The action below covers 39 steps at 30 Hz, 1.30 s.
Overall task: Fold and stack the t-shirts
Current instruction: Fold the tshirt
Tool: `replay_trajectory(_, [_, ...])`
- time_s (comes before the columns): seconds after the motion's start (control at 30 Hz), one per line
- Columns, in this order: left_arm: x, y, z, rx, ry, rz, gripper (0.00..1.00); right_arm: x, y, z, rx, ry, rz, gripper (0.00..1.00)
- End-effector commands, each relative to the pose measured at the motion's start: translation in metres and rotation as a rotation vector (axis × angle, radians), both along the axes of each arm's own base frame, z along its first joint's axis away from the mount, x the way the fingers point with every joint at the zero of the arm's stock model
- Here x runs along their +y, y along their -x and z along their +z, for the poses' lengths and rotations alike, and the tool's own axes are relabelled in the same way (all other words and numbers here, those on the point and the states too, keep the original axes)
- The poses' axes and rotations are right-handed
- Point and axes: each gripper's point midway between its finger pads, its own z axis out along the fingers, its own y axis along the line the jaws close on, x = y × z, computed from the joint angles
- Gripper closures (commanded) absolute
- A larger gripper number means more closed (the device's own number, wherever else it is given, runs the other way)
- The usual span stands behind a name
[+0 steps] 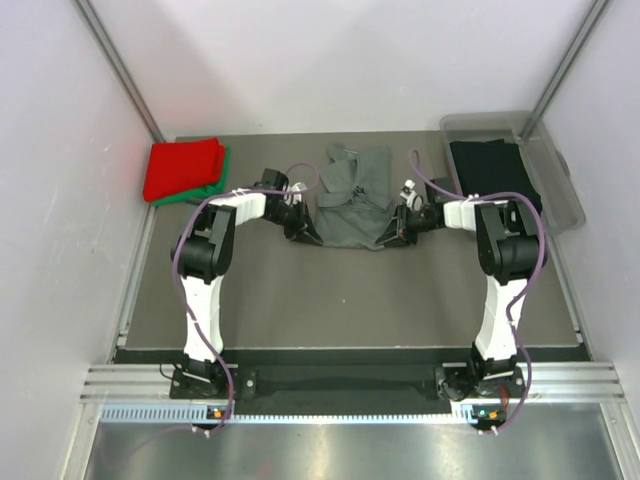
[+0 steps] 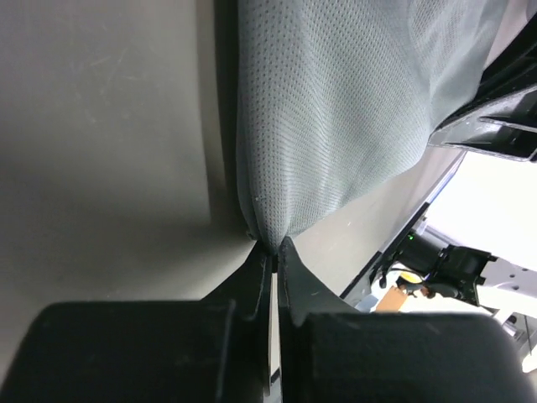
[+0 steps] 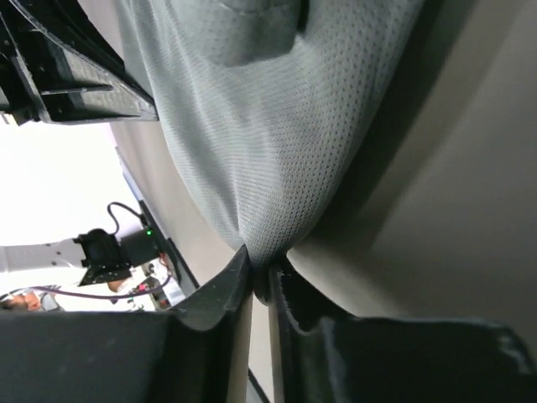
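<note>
The dark grey t-shirt [image 1: 352, 197] lies at the back middle of the mat, its front edge held between my two grippers. My left gripper [image 1: 303, 229] is shut on its lower left corner; in the left wrist view the grey mesh cloth [image 2: 336, 126] runs into the closed jaws [image 2: 274, 252]. My right gripper [image 1: 396, 232] is shut on its lower right corner, with the cloth [image 3: 252, 126] pinched at the jaws [image 3: 262, 270]. The red t-shirt [image 1: 182, 168] lies folded on the green t-shirt [image 1: 216, 184] at the back left. The black t-shirt [image 1: 492, 170] lies in the tub.
A clear plastic tub [image 1: 545, 165] stands at the back right corner. The dark mat [image 1: 340, 300] covers the table. White walls close in on both sides and the back.
</note>
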Motion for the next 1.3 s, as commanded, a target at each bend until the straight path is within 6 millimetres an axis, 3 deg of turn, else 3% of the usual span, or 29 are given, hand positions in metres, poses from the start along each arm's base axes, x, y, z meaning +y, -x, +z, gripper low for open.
replay_trajectory(0.0, [-0.003,-0.014,0.014,-0.079,0.019,-0.001,1.0,0.011,-0.006,0.015,-0.062,-0.051,0.017,0.95])
replay_trajectory(0.07, [-0.002,-0.015,0.022,-0.101,0.023,0.003,1.0,0.011,0.0,0.019,-0.068,-0.055,0.019,0.99])
replay_trajectory(0.1, [-0.004,-0.016,0.029,-0.122,0.03,0.003,1.0,0.01,-0.001,0.031,-0.108,-0.063,0.018,1.0])
replay_trajectory(0.17, [-0.005,-0.017,0.052,-0.167,0.058,0.006,1.0,0.006,0.004,0.039,-0.121,-0.065,0.008,1.0])
replay_trajectory(0.37, [-0.005,-0.015,0.128,-0.349,0.103,0.007,1.0,-0.013,0.006,0.11,-0.28,-0.093,-0.03,1.0])
replay_trajectory(0.5, [-0.003,-0.007,0.163,-0.43,0.124,0.006,1.0,-0.025,0.014,0.136,-0.33,-0.098,-0.055,1.0])
replay_trajectory(0.7, [-0.005,0.009,0.179,-0.467,0.147,-0.001,1.0,-0.032,0.034,0.155,-0.401,-0.093,-0.082,1.0])
replay_trajectory(0.93, [-0.007,0.004,0.17,-0.453,0.149,0.0,1.0,-0.032,0.035,0.154,-0.411,-0.096,-0.083,1.0])
replay_trajectory(1.07, [-0.011,-0.008,0.153,-0.414,0.148,-0.001,1.0,-0.032,0.022,0.144,-0.394,-0.09,-0.074,1.0])
replay_trajectory(1.13, [-0.013,-0.016,0.157,-0.429,0.145,0.004,1.0,-0.034,0.008,0.148,-0.413,-0.088,-0.07,1.0])
replay_trajectory(1.17, [-0.013,-0.019,0.158,-0.432,0.144,0.005,1.0,-0.036,0.002,0.137,-0.376,-0.084,-0.071,1.0])
replay_trajectory(1.2, [-0.016,-0.026,0.163,-0.45,0.15,0.005,1.0,-0.036,-0.01,0.145,-0.4,-0.09,-0.067,1.0])
replay_trajectory(1.27, [-0.021,-0.041,0.174,-0.485,0.164,0.002,1.0,-0.037,-0.026,0.133,-0.374,-0.09,-0.07,1.0])
